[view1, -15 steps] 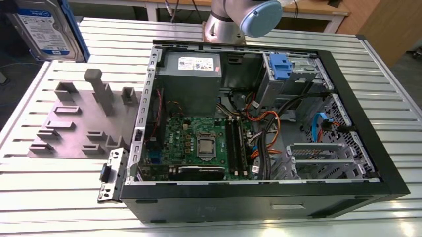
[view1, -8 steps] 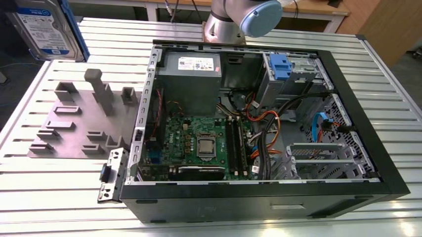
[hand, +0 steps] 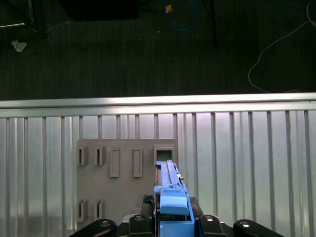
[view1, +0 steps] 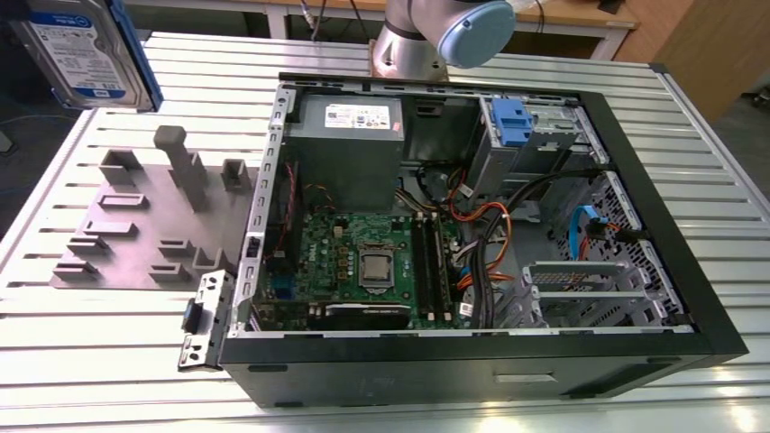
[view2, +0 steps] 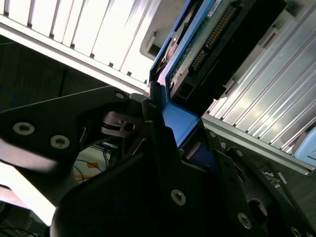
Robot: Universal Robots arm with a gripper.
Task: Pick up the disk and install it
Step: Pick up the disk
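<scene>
Tool (hand: 173, 217) clamped on the disk (hand: 173, 200) by its blue carrier edge, disk held edge-on above the grey slotted rack (hand: 123, 168) on the ribbed desk (hand: 256, 163), open computer case (view1: 481, 225) just beside the rack, arm base (view1: 416, 45) beyond.

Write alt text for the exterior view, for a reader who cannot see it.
The disk, silver with a white-and-blue label and a blue carrier frame, hangs raised off the table at the exterior view's upper left. An open computer case lies on the slatted metal table, a grey fixture plate beside it, the robot arm behind.
</scene>
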